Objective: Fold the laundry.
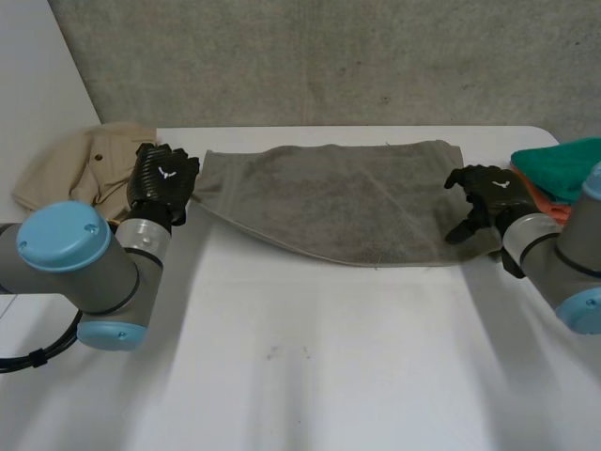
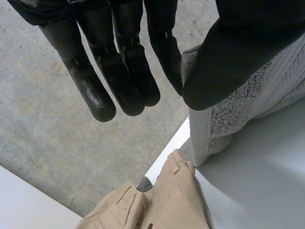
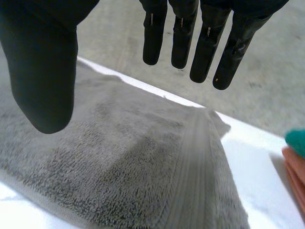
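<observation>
A grey towel (image 1: 338,202) lies spread across the far half of the white table (image 1: 310,366), its near edge curving and slightly bunched. My left hand (image 1: 164,183) hovers at the towel's left end. In the left wrist view that hand (image 2: 124,71) has straight fingers, the thumb stands apart beside the towel's corner (image 2: 228,114), and it holds nothing. My right hand (image 1: 484,202) is over the towel's right end. Its fingers (image 3: 207,43) are straight and spread above the towel (image 3: 143,157), thumb apart, nothing pinched.
A beige garment (image 1: 80,164) lies heaped at the table's far left corner, just beyond my left hand (image 2: 162,200). Teal (image 1: 563,160) and orange (image 1: 545,197) cloths are stacked at the far right edge, close to my right hand. A grey concrete floor lies past the table's far edge.
</observation>
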`<action>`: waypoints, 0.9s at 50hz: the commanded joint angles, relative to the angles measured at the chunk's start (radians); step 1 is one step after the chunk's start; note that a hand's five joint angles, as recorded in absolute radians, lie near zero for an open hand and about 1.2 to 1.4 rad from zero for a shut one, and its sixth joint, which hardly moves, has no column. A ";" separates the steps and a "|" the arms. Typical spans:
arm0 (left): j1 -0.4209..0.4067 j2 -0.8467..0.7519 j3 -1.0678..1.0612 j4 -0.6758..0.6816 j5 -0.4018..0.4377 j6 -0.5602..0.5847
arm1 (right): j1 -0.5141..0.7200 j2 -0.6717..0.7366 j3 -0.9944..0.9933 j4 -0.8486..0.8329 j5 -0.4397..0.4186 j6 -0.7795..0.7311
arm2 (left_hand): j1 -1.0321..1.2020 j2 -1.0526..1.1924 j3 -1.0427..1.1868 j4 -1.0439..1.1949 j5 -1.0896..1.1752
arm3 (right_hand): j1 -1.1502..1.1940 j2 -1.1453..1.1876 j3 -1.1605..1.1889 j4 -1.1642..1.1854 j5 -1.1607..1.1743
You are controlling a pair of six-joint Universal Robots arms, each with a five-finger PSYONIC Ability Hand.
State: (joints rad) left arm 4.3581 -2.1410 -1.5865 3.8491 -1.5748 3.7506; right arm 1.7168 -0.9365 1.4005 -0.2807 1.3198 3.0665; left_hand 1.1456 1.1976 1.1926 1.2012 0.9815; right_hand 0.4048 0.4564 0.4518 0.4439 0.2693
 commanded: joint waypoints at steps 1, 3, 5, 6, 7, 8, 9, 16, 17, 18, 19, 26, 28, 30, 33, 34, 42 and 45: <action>0.000 0.026 -0.018 -0.003 -0.001 -0.002 | -0.052 0.008 -0.049 0.093 -0.022 0.044 | 0.251 0.199 0.204 0.195 0.240 | 0.082 0.031 0.035 0.043 0.043; 0.000 0.032 -0.018 -0.003 0.001 -0.002 | -0.065 0.012 -0.064 0.126 -0.036 0.028 | 0.251 0.199 0.204 0.195 0.240 | 0.088 0.037 0.041 0.049 0.049; 0.000 0.035 -0.018 -0.003 0.003 0.000 | -0.078 0.018 -0.089 0.175 -0.060 -0.032 | 0.251 0.199 0.204 0.195 0.240 | 0.094 0.043 0.047 0.055 0.055; 0.001 0.036 -0.017 -0.003 0.004 0.000 | -0.082 0.021 -0.098 0.192 -0.069 -0.061 | 0.251 0.199 0.204 0.195 0.240 | 0.094 0.043 0.047 0.055 0.055; 0.001 0.038 -0.017 -0.003 0.004 0.000 | -0.083 0.025 -0.106 0.205 -0.079 -0.093 | 0.251 0.199 0.204 0.195 0.240 | 0.100 0.048 0.053 0.061 0.061; 0.001 0.038 -0.015 -0.003 0.004 0.000 | -0.085 0.031 -0.116 0.236 -0.091 -0.167 | 0.251 0.199 0.204 0.195 0.240 | 0.115 0.063 0.068 0.075 0.076; 0.003 0.038 -0.013 -0.003 0.004 0.000 | -0.086 0.036 -0.120 0.247 -0.093 -0.207 | 0.251 0.199 0.204 0.195 0.240 | 0.123 0.072 0.076 0.084 0.084; 0.011 0.043 -0.010 -0.003 0.004 0.002 | -0.098 0.061 -0.127 0.276 -0.094 -0.524 | 0.251 0.199 0.204 0.195 0.240 | 0.159 0.107 0.112 0.120 0.120; 0.011 0.043 -0.009 -0.003 0.006 0.002 | -0.097 0.067 -0.129 0.275 -0.094 -0.543 | 0.251 0.199 0.204 0.195 0.240 | 0.170 0.119 0.123 0.131 0.131; 0.011 0.043 -0.007 -0.003 0.004 0.002 | -0.097 0.073 -0.132 0.273 -0.096 -0.555 | 0.251 0.199 0.204 0.195 0.240 | 0.182 0.131 0.135 0.143 0.143; 0.012 0.043 -0.007 -0.003 0.004 0.000 | -0.098 0.082 -0.136 0.272 -0.096 -0.560 | 0.251 0.199 0.204 0.195 0.240 | 0.194 0.142 0.147 0.155 0.155; 0.012 0.035 -0.007 -0.003 0.004 0.002 | -0.097 0.162 -0.198 0.245 -0.099 -0.563 | 0.251 0.199 0.204 0.195 0.240 | 0.276 0.224 0.229 0.237 0.237; 0.014 0.033 -0.007 -0.003 0.006 0.002 | -0.097 0.182 -0.215 0.219 -0.097 -0.563 | 0.251 0.199 0.204 0.195 0.240 | 0.311 0.260 0.264 0.272 0.272; 0.014 0.032 -0.006 -0.003 0.004 0.002 | -0.097 0.192 -0.222 0.196 -0.097 -0.566 | 0.251 0.199 0.204 0.195 0.240 | 0.335 0.283 0.288 0.296 0.296; 0.015 0.032 -0.004 -0.003 0.004 0.002 | -0.097 0.209 -0.233 0.146 -0.096 -0.561 | 0.251 0.199 0.204 0.195 0.240 | 0.423 0.371 0.376 0.384 0.384; 0.015 0.032 -0.004 -0.003 0.004 0.002 | -0.097 0.212 -0.236 0.134 -0.094 -0.563 | 0.251 0.199 0.204 0.195 0.240 | 0.455 0.403 0.408 0.416 0.416; 0.015 0.041 -0.004 -0.022 0.001 0.003 | -0.098 0.216 -0.258 0.092 -0.086 -0.568 | 0.251 0.199 0.204 0.195 0.240 | 0.992 0.940 0.944 0.952 0.952; 0.017 0.061 -0.015 -0.086 0.002 0.008 | -0.097 0.167 -0.230 0.113 -0.089 -0.565 | 0.251 0.199 0.204 0.195 0.240 | 0.992 0.940 0.944 0.952 0.952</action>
State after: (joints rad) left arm 4.3734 -2.1062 -1.5902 3.8363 -1.5720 3.7537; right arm 1.6187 -0.7157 1.1468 -0.1870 1.2314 2.5023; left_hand 1.1456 1.1977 1.1926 1.2013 0.9815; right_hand 0.9988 1.1797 1.1824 1.1884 0.9838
